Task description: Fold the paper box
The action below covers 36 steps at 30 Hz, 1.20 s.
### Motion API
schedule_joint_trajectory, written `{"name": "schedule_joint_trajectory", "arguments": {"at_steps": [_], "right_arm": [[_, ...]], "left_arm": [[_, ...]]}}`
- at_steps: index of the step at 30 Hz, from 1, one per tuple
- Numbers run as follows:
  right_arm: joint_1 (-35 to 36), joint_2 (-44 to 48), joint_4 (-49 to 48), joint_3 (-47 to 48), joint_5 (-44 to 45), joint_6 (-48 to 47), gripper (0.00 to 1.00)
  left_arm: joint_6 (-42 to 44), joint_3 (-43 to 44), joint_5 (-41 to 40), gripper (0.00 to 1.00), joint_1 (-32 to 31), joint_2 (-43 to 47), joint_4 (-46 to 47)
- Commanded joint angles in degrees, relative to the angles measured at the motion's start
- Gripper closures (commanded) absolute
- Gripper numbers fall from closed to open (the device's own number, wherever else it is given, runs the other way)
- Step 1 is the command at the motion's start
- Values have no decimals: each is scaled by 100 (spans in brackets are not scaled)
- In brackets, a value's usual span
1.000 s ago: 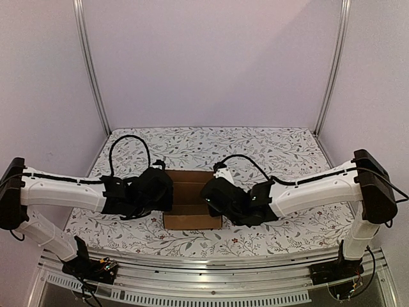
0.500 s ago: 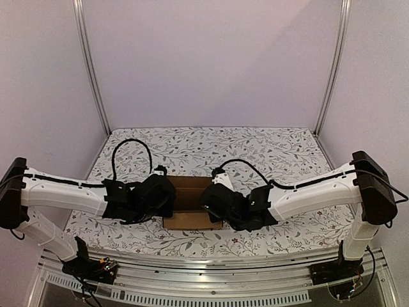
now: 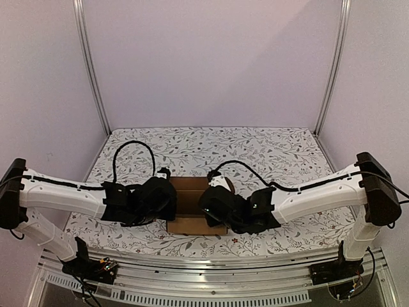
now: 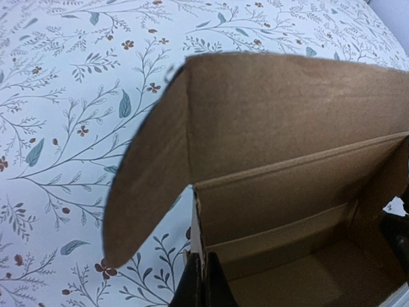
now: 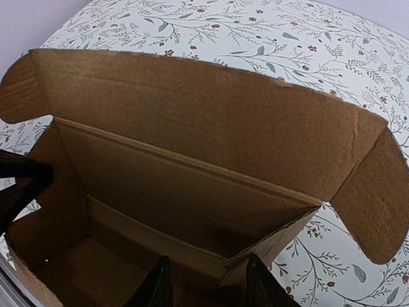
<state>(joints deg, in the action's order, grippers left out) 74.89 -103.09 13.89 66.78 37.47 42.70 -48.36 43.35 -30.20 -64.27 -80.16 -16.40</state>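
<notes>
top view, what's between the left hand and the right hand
The box, lid open, fills the gap between the left hand and the right hand; the top view shows it.

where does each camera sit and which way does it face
top external: above and behind the bases, looking down at the table; left arm and right arm meet over the paper box.
left wrist: on the left arm, looking into the open box; shut left gripper at the bottom.
right wrist: on the right arm, looking into it from the other end; open right gripper at the bottom.
shared: all show the box.
</notes>
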Motion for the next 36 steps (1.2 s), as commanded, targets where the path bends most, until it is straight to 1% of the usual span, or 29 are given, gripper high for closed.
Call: {"name": "schedule_joint_trajectory", "arguments": {"at_steps": [1,5,8,13,17,19,22,26,27,31,34,36], "right_arm": [[57,397,-44,-46,-21,-66,58],[53,633,197,-105,47,-103,48],[51,851,409,-221,103,-71,44],[47,1285,808,-409,149,26,44],[50,1736,856,-621,-158,25,44],[51,1955,718,-713,-465,-59,45],[48,2254,453,-824,-1046,-315,51],[50,2528,169,-965,-1957,-748,62],[54,2559,129,-999,-2191,-859,66],[46,2489,-68,-1119,-2998,-1129,84],[44,2257,-124,-1080,-3468,-1272,94],[49,2060,-128,-1063,-3539,-1284,98]], "left_arm": [[85,118,117,100,-139,-25,238],[132,171,63,100,-138,-65,193],[152,214,45,100,-139,-125,171],[157,239,49,100,-138,-220,169],[171,277,36,100,-140,-309,164],[182,301,39,100,-138,-366,173],[186,341,55,100,-138,-453,186],[200,391,58,100,-138,-517,176],[203,393,60,100,-138,-532,177],[203,431,74,100,-138,-599,165],[189,459,97,100,-138,-647,152],[182,470,106,100,-138,-665,139]]}}
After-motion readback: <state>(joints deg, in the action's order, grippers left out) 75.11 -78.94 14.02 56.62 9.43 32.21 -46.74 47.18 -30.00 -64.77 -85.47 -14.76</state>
